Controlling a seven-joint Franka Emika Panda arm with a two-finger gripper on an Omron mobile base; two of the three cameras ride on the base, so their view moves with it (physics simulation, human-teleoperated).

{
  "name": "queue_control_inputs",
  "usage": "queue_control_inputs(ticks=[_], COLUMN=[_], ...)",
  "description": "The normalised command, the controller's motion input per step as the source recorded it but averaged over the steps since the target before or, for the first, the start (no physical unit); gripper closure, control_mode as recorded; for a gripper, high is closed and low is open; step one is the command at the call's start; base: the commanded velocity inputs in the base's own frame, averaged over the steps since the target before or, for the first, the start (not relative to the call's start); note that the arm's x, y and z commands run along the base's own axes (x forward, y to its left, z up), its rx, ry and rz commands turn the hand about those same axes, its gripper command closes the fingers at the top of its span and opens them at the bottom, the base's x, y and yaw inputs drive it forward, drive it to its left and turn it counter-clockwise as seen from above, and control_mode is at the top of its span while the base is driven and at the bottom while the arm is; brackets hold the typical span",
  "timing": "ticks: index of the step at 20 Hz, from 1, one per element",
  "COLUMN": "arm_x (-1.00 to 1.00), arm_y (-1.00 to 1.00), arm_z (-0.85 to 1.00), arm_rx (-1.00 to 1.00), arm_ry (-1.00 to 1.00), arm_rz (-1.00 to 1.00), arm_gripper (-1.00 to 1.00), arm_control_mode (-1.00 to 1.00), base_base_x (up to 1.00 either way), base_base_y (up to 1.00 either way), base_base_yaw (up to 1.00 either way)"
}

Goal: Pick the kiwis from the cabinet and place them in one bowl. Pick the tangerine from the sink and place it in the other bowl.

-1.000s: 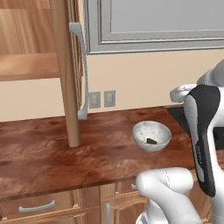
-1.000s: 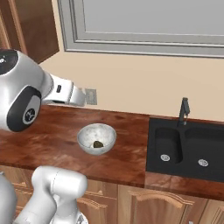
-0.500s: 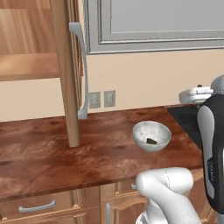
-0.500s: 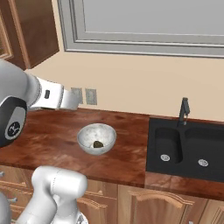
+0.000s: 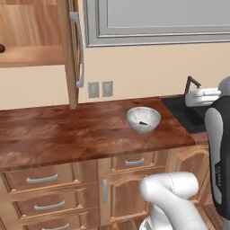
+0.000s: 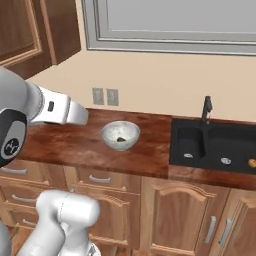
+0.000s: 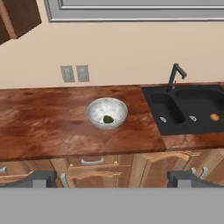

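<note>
— Here's the picture: the bowl point(image 7: 107, 113) sits on the bench point(image 7: 52, 127), just left of the sink point(image 7: 188, 109), and there's one dark kiwi point(image 7: 108, 118) lying in it.

— One, not two. Where's the other?

— There's a small dark shape at the far left edge of the cabinet point(image 5: 31, 54) shelf in the left base view, cut off by the frame. Could be the second kiwi; I can't call it for sure.

— And the tangerine point(image 7: 214, 117)?

— Down in the right basin of the sink, small and orange, near the right wall. It shows in the right base view too, right at the picture's edge.

— What's the hand point(image 7: 111, 178) doing?

— Pulled well back from the bench, looking over bowl and sink together. The two tips at the bottom of the hand view stand far apart with nothing between them, so it's wide and empty.

— So what can go wrong?

— First, order. If it heads to the sink now, a kiwi may stay behind on the shelf. Second, the tangerine is a round ball on a smooth basin floor; a pinch off its middle will likely send it rolling along the basin.

— And the faucet point(image 7: 175, 74)?

— It rises at the back between the basins. A reach coming down from that side could clip it.

— Any bowl trouble?

— I spot just this one bowl. Drop the tangerine here and the fruits end up mixed, which the task forbids.
</note>
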Motion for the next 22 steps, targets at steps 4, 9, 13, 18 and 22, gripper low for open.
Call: queue_control_inputs(ticks=[4, 9, 13, 18, 22], arm_x=[0.0, 0.0, 0.0, 0.0, 0.0], arm_y=[0.0, 0.0, 0.0, 0.0, 0.0], arm_z=[0.0, 0.0, 0.0, 0.0, 0.0], arm_rx=[0.0, 0.0, 0.0, 0.0, 0.0], arm_ry=[0.0, 0.0, 0.0, 0.0, 0.0], arm_rz=[0.0, 0.0, 0.0, 0.0, 0.0], arm_gripper=[-1.0, -1.0, -1.0, -1.0, -1.0], arm_control_mode=[1.0, 1.0, 1.0, 1.0, 1.0], base_base_x=[-0.65, -0.22, -0.07, -0.02, 0.0], base_base_y=[0.6, 1.0, 1.0, 0.92, 0.77], base_base_yaw=[0.0, 0.0, 0.03, 0.04, 0.05])
